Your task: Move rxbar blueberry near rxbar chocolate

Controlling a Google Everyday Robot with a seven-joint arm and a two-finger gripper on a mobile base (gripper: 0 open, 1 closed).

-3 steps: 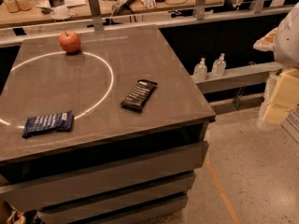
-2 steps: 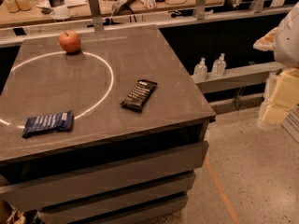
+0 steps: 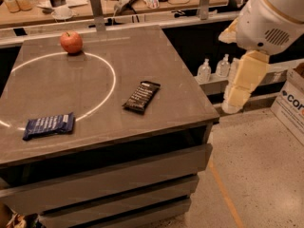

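- Near the front-left corner of the grey tabletop (image 3: 156,56) lies the rxbar blueberry (image 3: 49,126). It rests flat on its broad face, with its long axis roughly parallel to the front edge.
- Handling (judged): the bar is light and slightly pliable. Its slick foil wrapper may slide on the smooth surface. It sits low, so take hold across the narrow width at mid-length, pinching the two long edges.
- Appearance: a flat rectangular bar in a shiny dark blue wrapper with rows of pale lettering.
- The rxbar chocolate (image 3: 141,97), a flat bar in a black wrapper with white lettering, lies well apart to the right. It is set at an angle, just outside a thin white ring (image 3: 111,75) on the surface.
- A red apple (image 3: 71,42) sits at the far side, on the ring.
- The cream-coloured gripper (image 3: 236,96) hangs beyond the table's right edge, well apart from both bars. It is open.
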